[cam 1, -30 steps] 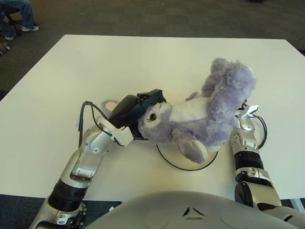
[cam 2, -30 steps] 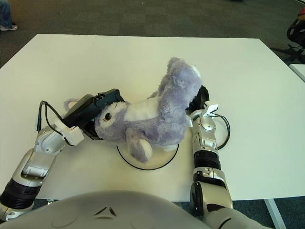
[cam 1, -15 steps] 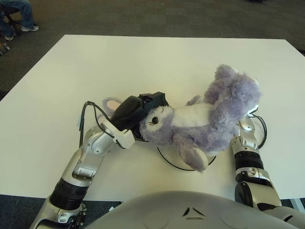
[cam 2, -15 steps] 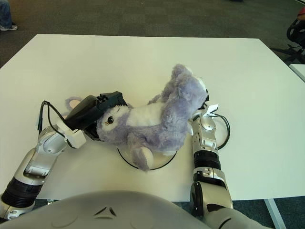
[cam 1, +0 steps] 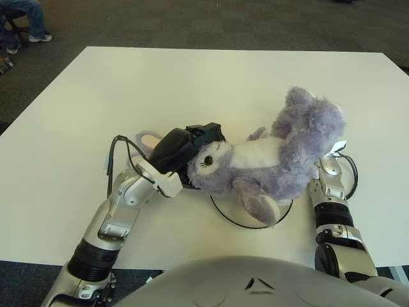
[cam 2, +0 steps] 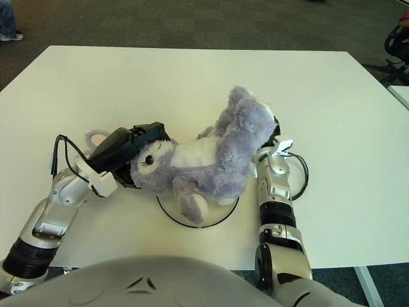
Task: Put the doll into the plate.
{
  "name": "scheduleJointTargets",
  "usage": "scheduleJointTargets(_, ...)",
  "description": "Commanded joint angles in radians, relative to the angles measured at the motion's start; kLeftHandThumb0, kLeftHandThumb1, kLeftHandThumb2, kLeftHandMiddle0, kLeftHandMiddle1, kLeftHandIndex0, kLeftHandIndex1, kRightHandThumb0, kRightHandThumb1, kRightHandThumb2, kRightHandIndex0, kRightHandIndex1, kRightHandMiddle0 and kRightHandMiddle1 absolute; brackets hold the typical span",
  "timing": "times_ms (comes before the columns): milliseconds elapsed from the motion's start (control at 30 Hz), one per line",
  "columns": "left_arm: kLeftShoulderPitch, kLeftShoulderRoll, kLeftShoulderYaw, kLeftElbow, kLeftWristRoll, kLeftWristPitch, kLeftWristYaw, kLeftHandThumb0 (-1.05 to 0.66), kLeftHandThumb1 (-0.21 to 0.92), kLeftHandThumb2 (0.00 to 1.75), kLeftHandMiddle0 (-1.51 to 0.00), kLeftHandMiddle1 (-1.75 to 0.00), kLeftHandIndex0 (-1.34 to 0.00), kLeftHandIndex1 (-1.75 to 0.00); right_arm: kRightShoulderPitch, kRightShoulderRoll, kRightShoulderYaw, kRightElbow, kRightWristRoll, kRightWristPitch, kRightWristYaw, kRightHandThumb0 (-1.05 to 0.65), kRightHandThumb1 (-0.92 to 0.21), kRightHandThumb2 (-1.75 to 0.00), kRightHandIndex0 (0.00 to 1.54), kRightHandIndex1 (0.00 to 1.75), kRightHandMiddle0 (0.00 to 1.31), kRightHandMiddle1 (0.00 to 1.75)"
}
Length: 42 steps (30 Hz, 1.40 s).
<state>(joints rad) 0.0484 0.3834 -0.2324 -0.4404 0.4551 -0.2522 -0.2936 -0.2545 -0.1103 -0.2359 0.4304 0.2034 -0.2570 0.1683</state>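
Over round white black-rimmed plate: fluffy purple plush doll clasped between left hand at head, right hand behind body.

White table, dark carpet, seated person.

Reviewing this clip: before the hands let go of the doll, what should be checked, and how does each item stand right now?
1. Doll over the plate: ok, its body and one arm cover most of the ring.
2. Doll's head inside the plate: not ok, it overhangs the left rim.
3. Left hand at the head: ok.
4. Right hand at the doll's far end: cannot tell the grip, fur hides the fingers.
5. Doll resting on the plate: cannot tell.
6. Plate flat on the table: ok.
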Motion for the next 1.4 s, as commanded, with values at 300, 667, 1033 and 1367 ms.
scheduleJointTargets(300,0.018,0.002,-0.009,-0.069,0.035,0.112,-0.054,-0.36,0.46,0.87,-0.08,-1.52,-0.02,-1.15,0.01,-0.004,0.001,0.015,0.0,0.009,-0.002,-0.51,-0.24,-1.41,1.26,1.75,0.68,1.75)
scheduleJointTargets(667,0.017,0.028,-0.01,-0.08,0.012,0.116,-0.093,-0.79,0.7,0.52,-0.14,-0.38,0.0,-0.58,0.012,-0.006,0.003,0.01,-0.005,0.015,-0.006,-0.51,-0.24,-1.41,1.27,1.75,0.68,1.75)
scheduleJointTargets(1033,0.013,0.051,-0.003,-0.062,-0.013,0.068,-0.093,-0.9,0.91,0.32,-0.16,-0.08,0.0,-0.34,0.011,-0.006,0.002,0.014,-0.004,0.015,-0.005,-0.51,-0.24,-1.41,1.28,1.75,0.68,1.75)
scheduleJointTargets(1367,0.02,0.05,0.004,-0.04,-0.041,0.007,-0.07,-0.97,0.92,0.46,-0.12,-0.02,0.0,-0.14,0.01,-0.002,0.0,0.012,0.0,0.021,-0.008,-0.51,-0.23,-1.41,1.28,1.75,0.68,1.75)
